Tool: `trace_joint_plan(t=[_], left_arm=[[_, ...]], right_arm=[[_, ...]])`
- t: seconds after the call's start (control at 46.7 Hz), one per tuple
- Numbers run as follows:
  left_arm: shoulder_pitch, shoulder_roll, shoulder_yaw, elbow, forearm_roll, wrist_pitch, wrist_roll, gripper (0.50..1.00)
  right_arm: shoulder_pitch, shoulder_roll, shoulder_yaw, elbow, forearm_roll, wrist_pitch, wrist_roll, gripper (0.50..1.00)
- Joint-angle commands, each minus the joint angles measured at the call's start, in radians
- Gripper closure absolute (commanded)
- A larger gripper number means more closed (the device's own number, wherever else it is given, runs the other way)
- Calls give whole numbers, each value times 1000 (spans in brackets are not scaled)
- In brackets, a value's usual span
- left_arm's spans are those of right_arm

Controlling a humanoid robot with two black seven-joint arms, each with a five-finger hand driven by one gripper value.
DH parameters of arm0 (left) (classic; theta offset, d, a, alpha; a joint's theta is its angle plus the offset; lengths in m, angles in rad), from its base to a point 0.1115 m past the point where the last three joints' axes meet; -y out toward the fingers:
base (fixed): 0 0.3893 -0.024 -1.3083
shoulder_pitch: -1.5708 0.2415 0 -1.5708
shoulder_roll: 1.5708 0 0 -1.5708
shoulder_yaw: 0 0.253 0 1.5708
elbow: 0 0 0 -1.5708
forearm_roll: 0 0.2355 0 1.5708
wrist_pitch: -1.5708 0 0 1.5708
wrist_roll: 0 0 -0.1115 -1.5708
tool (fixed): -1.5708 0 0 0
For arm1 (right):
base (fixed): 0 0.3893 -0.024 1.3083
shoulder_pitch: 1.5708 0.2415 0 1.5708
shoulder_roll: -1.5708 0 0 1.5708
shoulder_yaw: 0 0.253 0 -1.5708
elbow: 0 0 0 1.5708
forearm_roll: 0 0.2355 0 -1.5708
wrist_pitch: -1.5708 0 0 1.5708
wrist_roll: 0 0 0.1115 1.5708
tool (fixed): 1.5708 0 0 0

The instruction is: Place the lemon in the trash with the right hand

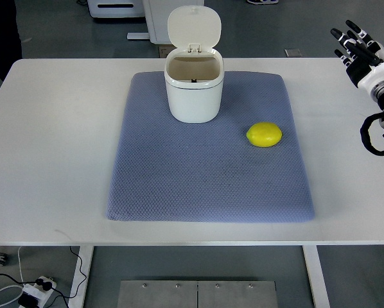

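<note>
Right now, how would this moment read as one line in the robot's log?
right hand: open, raised at table's right edge | lemon: on mat, untouched | trash can: lid open | left hand: not in view

Yellow lemon (pixel 264 135); white trash bin (pixel 194 90); blue-grey dotted-weave mat (pixel 179 186); white table (pixel 51 160).

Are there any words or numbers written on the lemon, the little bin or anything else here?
No readable text anywhere.
Lemon: no sticker or writing.
White trash bin with its lid up: no label or brand showing.
Blue mat and white table: plain.
Right robot hand: no markings I can read.
</note>
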Motion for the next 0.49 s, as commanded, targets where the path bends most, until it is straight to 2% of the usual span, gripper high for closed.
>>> trace_joint_plan(t=[0.0, 0.342, 0.471], left_arm=[[0, 0, 1, 0, 0, 0, 0, 500], [0, 0, 1, 0, 0, 0, 0, 500], [0, 0, 1, 0, 0, 0, 0, 500]], right_arm=[[0, 0, 0, 0, 0, -1, 0, 500], [-6, 1, 2, 3, 0, 3, -20, 500], [-12, -2, 10, 8, 5, 54, -53, 500]])
